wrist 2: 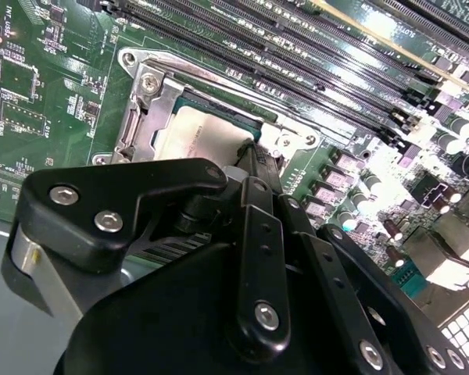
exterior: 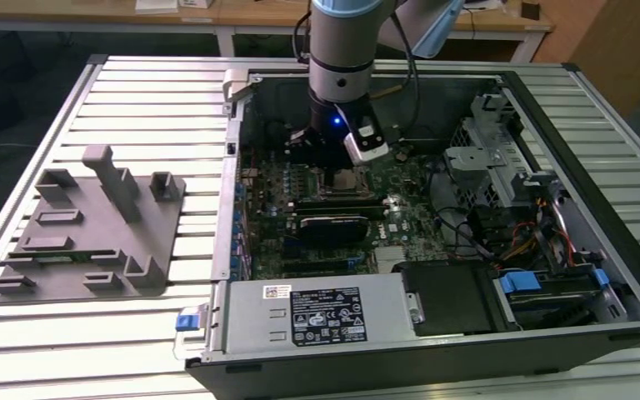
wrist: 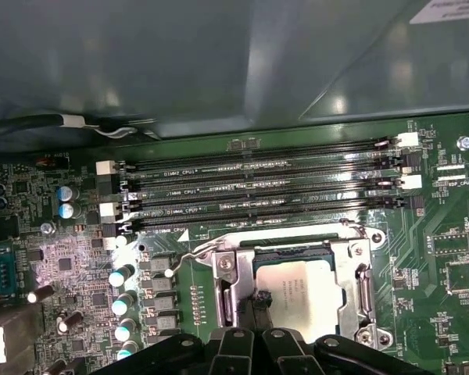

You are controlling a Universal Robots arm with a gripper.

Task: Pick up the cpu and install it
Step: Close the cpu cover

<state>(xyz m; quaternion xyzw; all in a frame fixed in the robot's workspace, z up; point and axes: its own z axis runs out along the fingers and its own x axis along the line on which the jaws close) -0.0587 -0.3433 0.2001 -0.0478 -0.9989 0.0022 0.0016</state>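
The cpu (wrist: pixel 311 286), a flat square chip with a silvery top, lies level inside the metal socket frame (wrist: pixel 359 275) on the green motherboard (wrist: pixel 438 234). In the second wrist view the cpu (wrist 2: pixel 197 134) shows just beyond the black fingers. My gripper (wrist: pixel 258 303) stands straight over one edge of the chip, its two tips drawn together and resting at that edge. From the second wrist view the gripper (wrist 2: pixel 250 152) looks shut, with nothing visibly between its tips. In the exterior view the gripper (exterior: pixel 335 165) hangs low inside the open computer case above the cpu (exterior: pixel 350 180).
Several memory slots (wrist: pixel 258 187) run beside the socket. A grey fixture tray (exterior: pixel 87 233) with upright posts sits at the exterior view's left, outside the case. The power supply (exterior: pixel 309 317) and a drive cage (exterior: pixel 498 158) with cables crowd the case.
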